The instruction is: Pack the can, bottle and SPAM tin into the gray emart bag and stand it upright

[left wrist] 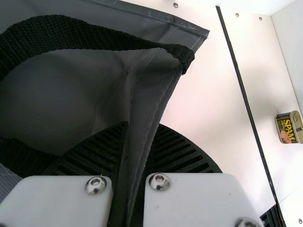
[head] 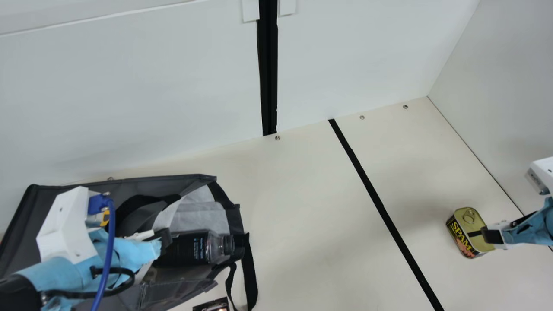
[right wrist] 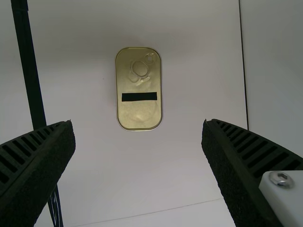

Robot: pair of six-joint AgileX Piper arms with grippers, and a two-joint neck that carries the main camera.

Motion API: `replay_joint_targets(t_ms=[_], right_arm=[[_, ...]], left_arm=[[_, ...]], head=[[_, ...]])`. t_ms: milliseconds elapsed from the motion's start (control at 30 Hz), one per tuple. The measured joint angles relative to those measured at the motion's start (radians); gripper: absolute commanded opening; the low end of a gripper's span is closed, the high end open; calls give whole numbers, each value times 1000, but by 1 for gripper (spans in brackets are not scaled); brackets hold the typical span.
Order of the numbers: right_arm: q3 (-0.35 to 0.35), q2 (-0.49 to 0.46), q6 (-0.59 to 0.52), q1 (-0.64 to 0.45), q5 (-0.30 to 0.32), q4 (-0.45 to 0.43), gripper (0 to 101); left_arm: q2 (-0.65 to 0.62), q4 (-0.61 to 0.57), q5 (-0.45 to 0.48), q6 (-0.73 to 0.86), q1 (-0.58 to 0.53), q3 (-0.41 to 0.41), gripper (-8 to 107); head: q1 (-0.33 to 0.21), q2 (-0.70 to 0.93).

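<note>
In the main view my left gripper is at the gray bag, which lies on its side at the left. A dark bottle lies in the bag's mouth, its clear neck outward. Seen from the left wrist, my left gripper is shut on a fold of the bag's edge. At far right my right gripper hangs over the upright SPAM tin. In the right wrist view my right gripper stands open, with the tin's gold lid below and nothing between the fingers.
A dark printed object is partly cut off at the main view's bottom edge, beside the bag's black strap. A black tape line crosses the table between bag and tin. Walls stand at the back and right.
</note>
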Motion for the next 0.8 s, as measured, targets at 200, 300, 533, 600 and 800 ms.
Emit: replay_joint_targets(t_ms=[200, 300, 533, 600, 800], right_arm=[[25, 36, 10, 28, -39, -16, 95], [35, 57, 14, 43, -64, -24, 95], [51, 111, 27, 68, -115, -47, 95], [55, 128, 30, 76, -125, -54, 95], [69, 171, 48, 100, -168, -70, 95]], left_arm=[[0, 0, 0, 0, 0, 0, -8], [0, 0, 0, 0, 0, 0, -8], [0, 0, 0, 0, 0, 0, -8], [0, 0, 0, 0, 0, 0, -8], [0, 0, 0, 0, 0, 0, -8]], head=[[0, 0], [0, 2], [0, 0], [0, 0], [0, 0]])
